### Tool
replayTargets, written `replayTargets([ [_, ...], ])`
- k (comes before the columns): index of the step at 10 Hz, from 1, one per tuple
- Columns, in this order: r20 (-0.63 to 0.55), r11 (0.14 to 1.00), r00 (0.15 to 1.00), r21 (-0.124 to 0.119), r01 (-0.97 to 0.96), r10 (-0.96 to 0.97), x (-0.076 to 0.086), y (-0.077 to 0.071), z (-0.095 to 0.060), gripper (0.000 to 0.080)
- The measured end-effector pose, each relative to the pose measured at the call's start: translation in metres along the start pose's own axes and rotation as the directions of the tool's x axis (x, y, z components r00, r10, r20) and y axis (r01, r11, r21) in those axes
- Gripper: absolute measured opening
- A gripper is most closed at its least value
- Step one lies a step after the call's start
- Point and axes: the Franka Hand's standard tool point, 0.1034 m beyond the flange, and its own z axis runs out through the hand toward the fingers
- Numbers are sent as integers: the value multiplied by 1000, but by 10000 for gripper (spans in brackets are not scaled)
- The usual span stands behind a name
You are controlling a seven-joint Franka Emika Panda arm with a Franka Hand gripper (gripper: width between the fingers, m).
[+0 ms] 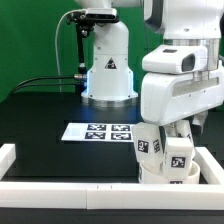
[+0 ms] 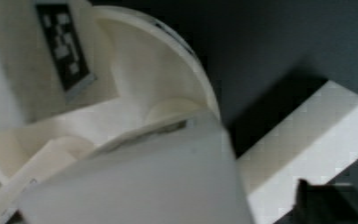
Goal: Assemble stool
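The stool stands near the front rail at the exterior view's right. Its round white seat lies low, with three tagged white legs rising from it. My gripper hangs right above these legs, one fingertip showing to the right of them. In the wrist view a tagged leg and the curved seat rim fill the picture. A blurred white part lies very close between the jaws. Whether the jaws press on it does not show.
The marker board lies flat on the black table behind the stool. White border rails run along the front and the left; a rail also shows in the wrist view. The arm's base stands at the back.
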Motion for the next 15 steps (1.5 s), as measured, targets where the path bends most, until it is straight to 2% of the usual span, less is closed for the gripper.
replayTargets([
  [1, 0, 1000, 1000, 0, -2, 2, 0, 0, 0, 379],
  [2, 0, 999, 999, 0, -41, 41, 0, 0, 0, 331],
  [5, -6, 924, 924, 1, -381, 381, 2, 1, 0, 331],
  [6, -21, 845, 845, 3, -535, 535, 5, -1, 0, 331],
  [7, -43, 733, 731, 21, -680, 681, 9, -1, 0, 331],
  [8, -60, 598, 596, 54, -799, 801, 12, 1, 0, 331],
  [9, -53, 558, 555, 68, -827, 830, 12, 5, -1, 331],
  [10, -46, 477, 475, 77, -876, 879, 12, 4, -1, 331],
  [11, -41, 432, 430, 79, -898, 902, 13, 3, -1, 331],
  [12, -32, 345, 344, 87, -934, 938, 14, 2, -1, 332],
  [14, 22, -99, -97, 113, -989, 995, 21, -8, -2, 333],
  [15, 58, -311, -307, 111, -944, 950, 23, -11, 0, 333],
])
